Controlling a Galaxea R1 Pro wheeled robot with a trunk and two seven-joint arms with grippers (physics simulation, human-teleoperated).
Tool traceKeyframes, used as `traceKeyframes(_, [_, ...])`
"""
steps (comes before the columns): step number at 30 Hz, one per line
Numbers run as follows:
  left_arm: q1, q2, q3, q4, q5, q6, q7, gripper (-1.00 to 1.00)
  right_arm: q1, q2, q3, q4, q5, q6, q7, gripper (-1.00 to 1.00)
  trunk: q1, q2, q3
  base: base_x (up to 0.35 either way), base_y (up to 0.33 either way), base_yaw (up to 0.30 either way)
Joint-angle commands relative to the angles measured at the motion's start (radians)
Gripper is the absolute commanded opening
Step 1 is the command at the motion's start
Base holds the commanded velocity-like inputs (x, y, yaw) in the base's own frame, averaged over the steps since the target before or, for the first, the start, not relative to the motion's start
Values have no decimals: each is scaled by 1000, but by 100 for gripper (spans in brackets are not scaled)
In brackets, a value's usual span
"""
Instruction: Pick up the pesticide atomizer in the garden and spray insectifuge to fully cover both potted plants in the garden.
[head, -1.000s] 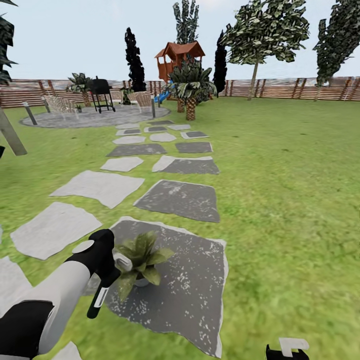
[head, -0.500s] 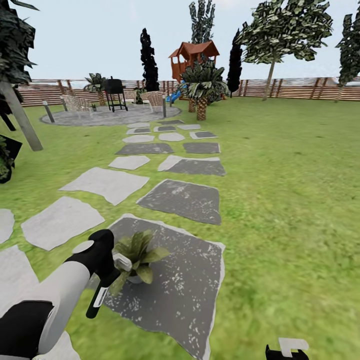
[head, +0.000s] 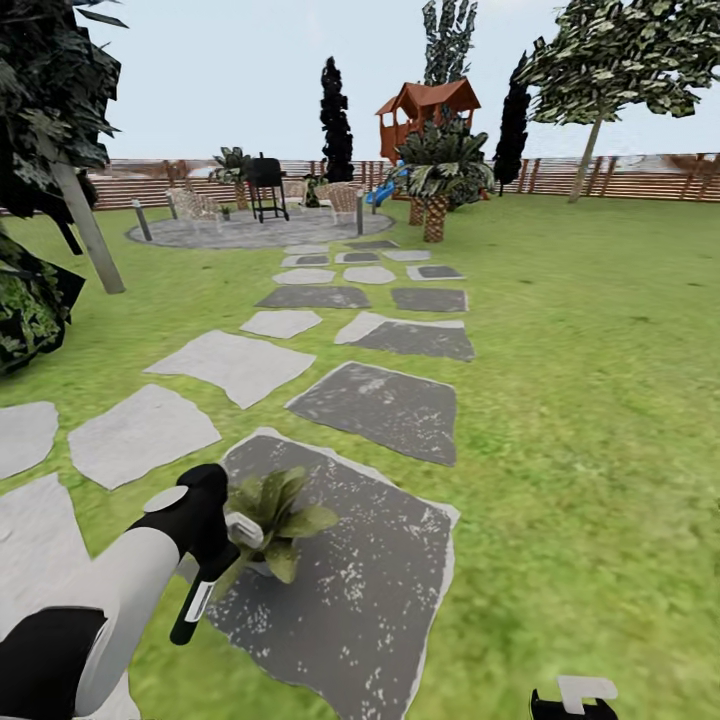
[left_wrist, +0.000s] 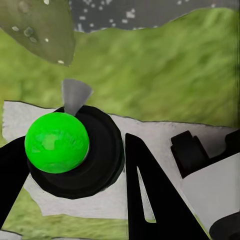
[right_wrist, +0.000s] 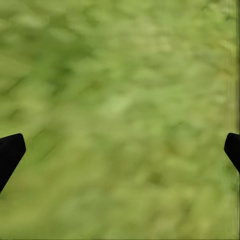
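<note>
One potted plant (head: 278, 512), a low rosette of broad green leaves in a small grey pot, stands on a dark stepping slab (head: 370, 590) of the garden lawn. My left gripper (head: 205, 580) hangs right beside its leaves, on their left. In the left wrist view its black fingers (left_wrist: 150, 200) are shut on the pesticide atomizer (left_wrist: 102, 155), a dark round body with a green ball on top and a grey cone at its far side. A leaf (left_wrist: 42, 27) with droplets lies just beyond. My right gripper (head: 575, 700) is low at the right, open over grass (right_wrist: 120, 100).
Grey stepping slabs (head: 235, 365) lead to a round gravel patio (head: 250, 232) with a black grill (head: 266, 185) and chairs. A tree trunk (head: 85, 230) and a dark bush (head: 30, 310) stand at the left. A palm (head: 437, 180) and a wooden fence (head: 640, 178) lie far ahead.
The whole view has slid to the right, so the camera has turned left, bringing the tree and bush into sight. My left gripper keeps its place beside the plant.
</note>
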Motion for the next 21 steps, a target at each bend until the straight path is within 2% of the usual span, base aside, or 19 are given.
traceKeyframes(1, [-1,1,-5,-1,-5,9,-10,-100,-1,0,-8,1,11,-3,-2,100,0,0,-1,6,-270,57])
traceKeyframes(9, [1,4,-4,-1,-5,9,-9,-100,-1,0,-7,1,11,-3,-3,100,0,0,-1,13,-271,241])
traceKeyframes(13, [4,7,-4,0,-5,9,-9,-100,-1,0,-8,2,11,-3,-3,100,0,0,-1,187,-223,276])
traceKeyframes(17, [5,11,-4,1,-5,9,-9,-100,-1,0,-8,2,11,-3,-3,100,0,0,-1,251,-131,277])
traceKeyframes(21, [7,11,-4,9,-5,9,-9,-100,-1,0,-8,1,11,-3,-2,100,0,0,-1,76,-19,277])
